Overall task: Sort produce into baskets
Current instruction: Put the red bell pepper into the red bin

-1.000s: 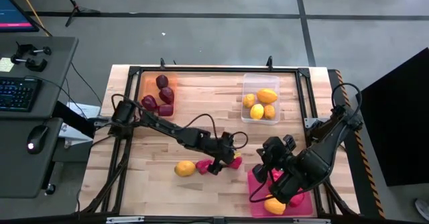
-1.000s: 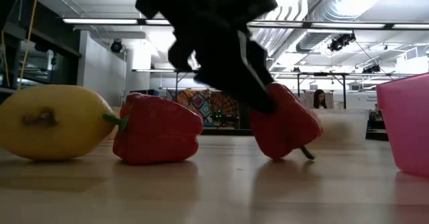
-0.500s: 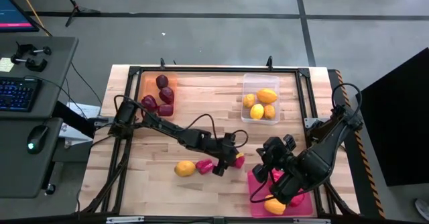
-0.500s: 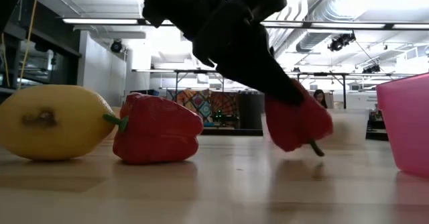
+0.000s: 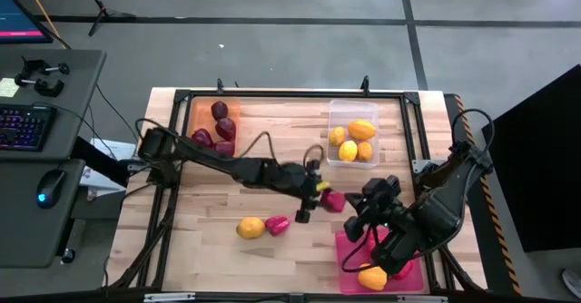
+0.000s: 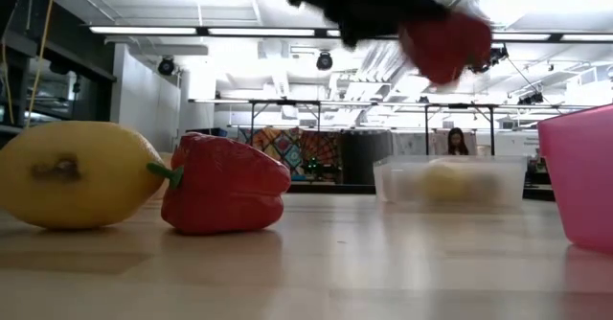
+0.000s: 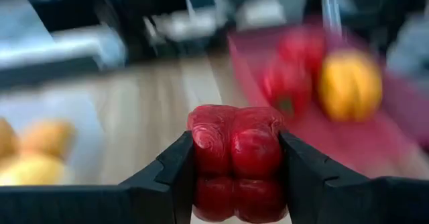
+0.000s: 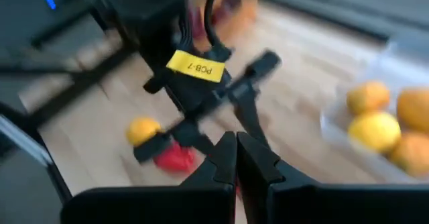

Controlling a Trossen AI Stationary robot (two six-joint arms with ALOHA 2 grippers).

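My left gripper [image 5: 322, 199] is shut on a red pepper [image 5: 334, 200] and holds it above mid-table, between the clear basket [image 5: 354, 132] and the pink basket [image 5: 343, 271]. The pepper shows high up in the low view [image 6: 445, 42]. My right gripper [image 5: 357, 223] hangs shut over the pink basket's left end, touching nothing. A yellow lemon [image 5: 250, 228] and a second red pepper [image 5: 277, 224] lie on the table side by side. The orange basket [image 5: 195, 112] at the far left holds maroon produce. My left gripper pinches the red pepper by two opposite sides [image 7: 201, 163] between its two fingers [image 7: 305, 180]. The fingers come from the table's left, slanting a little downward. The pepper is lifted clear of the table, its lobed end [image 7: 234, 127] pointing back toward the gripper.
The clear basket holds several yellow and orange citrus [image 5: 349, 140]. In the pink basket lie two red peppers [image 7: 288, 86] and an orange one [image 5: 370, 278]. A black frame [image 5: 272, 94] runs along the table's edges. Bare wood lies between the baskets.
My left gripper has risen and gone toward the table's right and far side with the red pepper. The pepper stood tilted on the table a second ago; now it hangs well clear of it. The lemon and the other red pepper have stayed put.
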